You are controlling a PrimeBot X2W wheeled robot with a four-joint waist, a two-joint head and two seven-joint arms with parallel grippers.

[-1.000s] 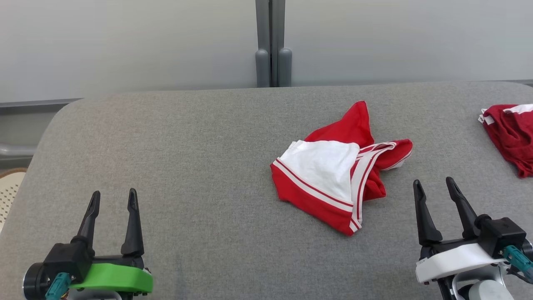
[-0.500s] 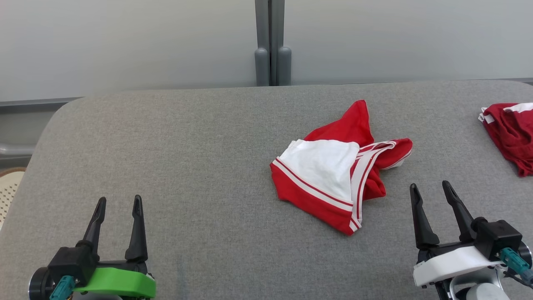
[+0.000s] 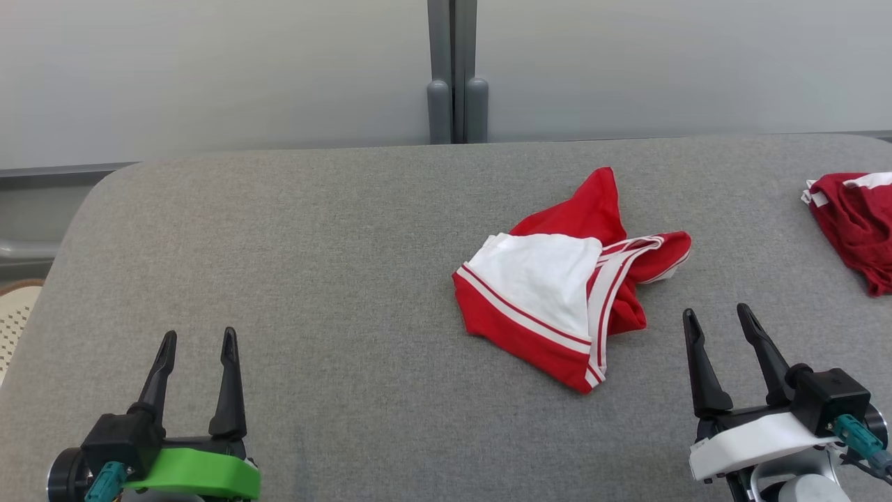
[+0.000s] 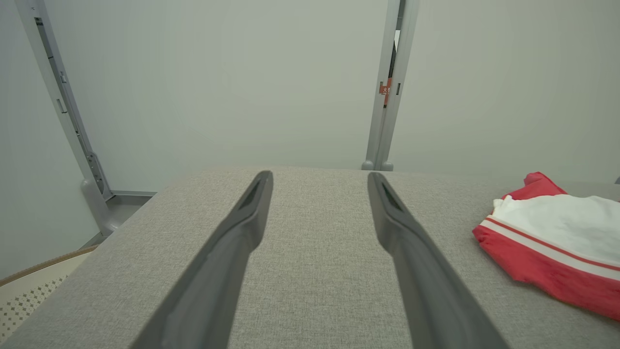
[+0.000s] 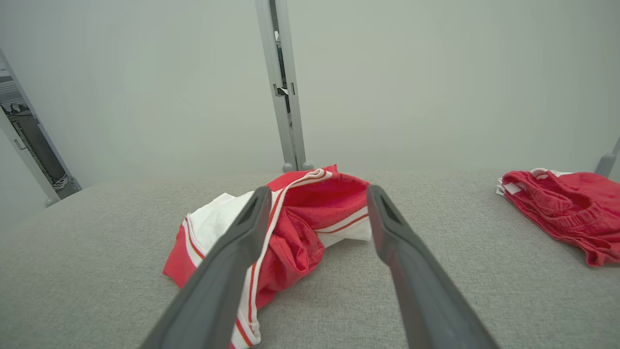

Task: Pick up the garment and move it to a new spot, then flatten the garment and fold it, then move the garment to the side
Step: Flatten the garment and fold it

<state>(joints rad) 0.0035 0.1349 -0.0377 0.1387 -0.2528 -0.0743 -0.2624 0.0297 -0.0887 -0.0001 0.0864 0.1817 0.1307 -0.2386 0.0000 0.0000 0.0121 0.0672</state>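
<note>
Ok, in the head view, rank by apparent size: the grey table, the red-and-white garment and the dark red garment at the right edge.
1. grey table
2. red-and-white garment
3. dark red garment, cut off by the picture's right edge, so its full size is unsure.

It looked like a test room or a lab, not a home. The pale smooth wall panels (image 3: 209,70) were plain and all one colour. A tall grey metal post (image 3: 453,70) joined two of them, and it had a tiny red sticker (image 4: 386,88) on it. In front stood a big table covered in grey cloth (image 3: 279,244), with round corners. Two robot arms reached over its near edge: the left gripper (image 3: 198,335) on a green plastic base and the right gripper (image 3: 716,312) on a white one, both with dark fingers spread apart. Past the table's left side was a cream patch with small dark dots (image 3: 17,314); I could not tell what it was.
</note>
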